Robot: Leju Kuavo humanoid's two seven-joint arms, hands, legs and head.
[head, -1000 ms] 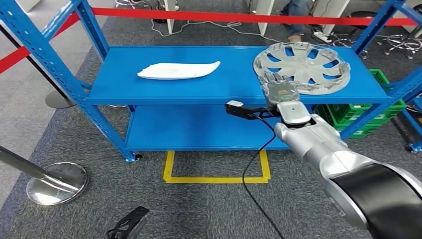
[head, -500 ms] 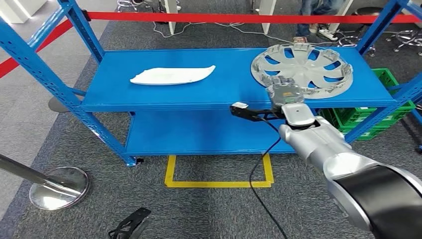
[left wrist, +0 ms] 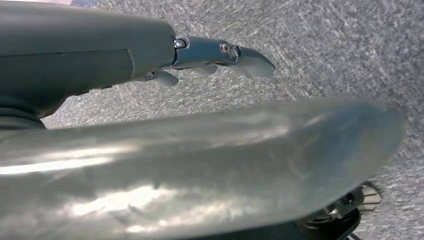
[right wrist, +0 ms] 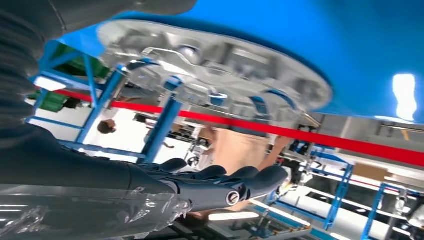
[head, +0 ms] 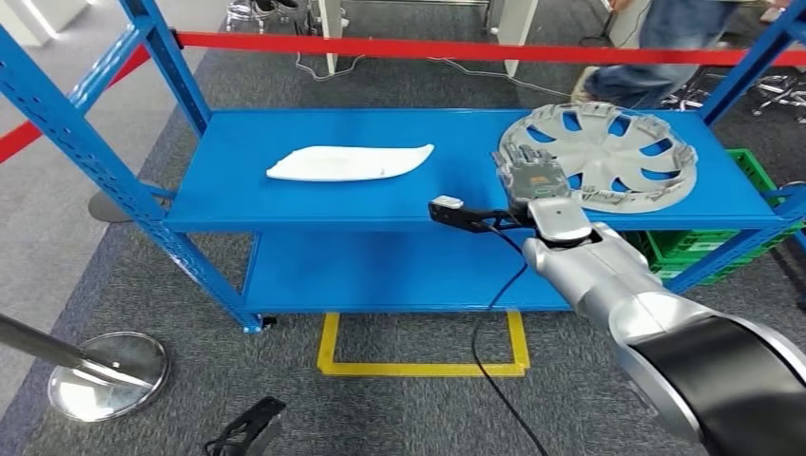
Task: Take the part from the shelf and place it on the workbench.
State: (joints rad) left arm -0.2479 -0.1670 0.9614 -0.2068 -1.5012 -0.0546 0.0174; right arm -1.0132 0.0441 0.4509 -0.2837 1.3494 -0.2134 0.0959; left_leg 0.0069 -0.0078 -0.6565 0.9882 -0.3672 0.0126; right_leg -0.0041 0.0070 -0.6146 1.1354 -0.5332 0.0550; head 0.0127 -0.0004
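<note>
Camera shifted since the earlier frames, whole scene slid down and right a bit, so shelf motion is not real; against the wheel cover the right hand sits slightly further onto the near-left rim than before, and a person's legs have moved further right and closer at the upper right behind the red barrier. Wheel cover lies flat on the top level of the blue shelf, right of frame center, near the shelf's right end. White part lies well apart from it, left of center on the same level. Right hand is over the cover's near-left rim with fingers apart and extended; right wrist view shows fingers stretched out with a gap to the cover, nothing clamped yet. Left hand hangs over the carpet, fingers loosely extended, holding nothing. Risks, as a guess: cover is wide, thin and flat on the shelf, so a rim-only grip may slip or tip it; closing fingers could shove it toward the back or right edge rather than catch it. Dangling black cable under the wrist could snag the shelf's front edge on the lift. Person passing behind the barrier is a hazard if the robot turns with the cover.
</note>
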